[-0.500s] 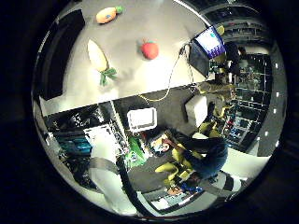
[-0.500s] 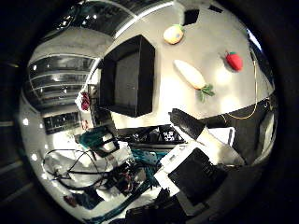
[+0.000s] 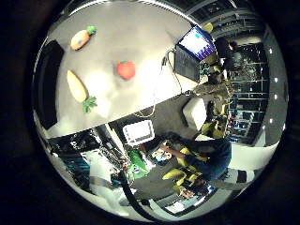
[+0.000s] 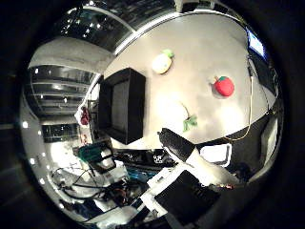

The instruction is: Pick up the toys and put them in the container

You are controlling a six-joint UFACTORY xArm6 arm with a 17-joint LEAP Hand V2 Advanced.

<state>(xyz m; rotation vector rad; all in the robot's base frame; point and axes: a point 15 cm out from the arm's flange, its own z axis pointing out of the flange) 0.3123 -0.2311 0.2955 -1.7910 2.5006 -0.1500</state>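
Three toys lie on the pale table (image 3: 141,37), far below my palm. In the little finger side view I see an orange toy (image 3: 82,37), a red round toy (image 3: 126,69) and a carrot with green leaves, washed out pale by glare. The black container (image 4: 124,103) stands on the same table beside them, shown in the thumb side view. That view also shows the red toy (image 4: 224,86) and a pale toy with a green top (image 4: 162,63). My right hand (image 4: 195,162) reaches into that view with a straight finger, holds nothing, and glare washes out most of the carrot.
A laptop with a lit screen (image 3: 197,42) stands at the table's edge, and a yellow cable (image 3: 164,94) runs across the table near the red toy. Beyond the table's edge lie cluttered equipment and a white box (image 3: 141,131).
Both views have shifted, so the hand has moved and turned. The toys and container lie where they were. Glare now washes out the carrot in the thumb side view.
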